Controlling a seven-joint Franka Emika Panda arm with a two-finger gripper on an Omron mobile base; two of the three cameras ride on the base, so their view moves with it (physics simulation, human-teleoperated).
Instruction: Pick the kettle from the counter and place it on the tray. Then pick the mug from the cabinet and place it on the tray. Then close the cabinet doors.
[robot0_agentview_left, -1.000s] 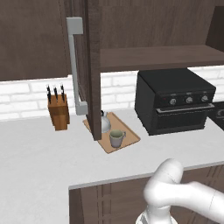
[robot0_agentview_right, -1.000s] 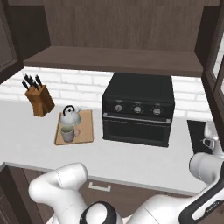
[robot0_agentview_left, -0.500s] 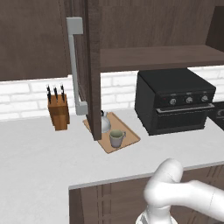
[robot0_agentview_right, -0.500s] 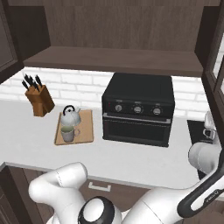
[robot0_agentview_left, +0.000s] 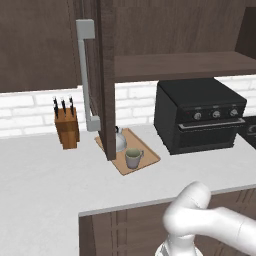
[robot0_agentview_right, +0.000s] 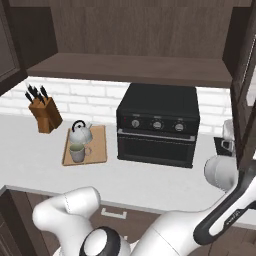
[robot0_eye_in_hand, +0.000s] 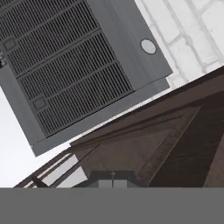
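The kettle (robot0_agentview_right: 80, 134) and the mug (robot0_agentview_right: 77, 152) both stand upright on the tray (robot0_agentview_right: 97, 148), which lies flat on the counter (robot0_agentview_right: 30, 150) between the knife block (robot0_agentview_right: 45, 114) and the black toaster oven (robot0_agentview_right: 157, 131). The tray's long axis runs from the counter's front toward the white brick wall; the kettle sits at its far end, the mug just in front of it, nearer the front edge. In the right base view the kettle's black handle arches over its dome and its spout points right, while the mug's handle sticks out to the right. In the left base view the mug (robot0_agentview_left: 133, 157) shows whole, but the kettle (robot0_agentview_left: 120, 140) is half hidden behind the edge of the open left cabinet door (robot0_agentview_left: 106, 75), whose grey bar handle (robot0_agentview_left: 86, 75) faces the camera. The cabinet's (robot0_agentview_right: 135, 30) inner shelf (robot0_agentview_right: 130, 67) shows bare above the oven. The right cabinet door (robot0_agentview_right: 246, 85) stands open at the frame's right edge, cut off. The hand view looks at dark wood panelling of a door and the range hood's vented underside (robot0_eye_in_hand: 74, 65) against the brick wall. The claw's (robot0_eye_in_hand: 112, 183) tips are barely visible at the bottom, closed together on nothing.
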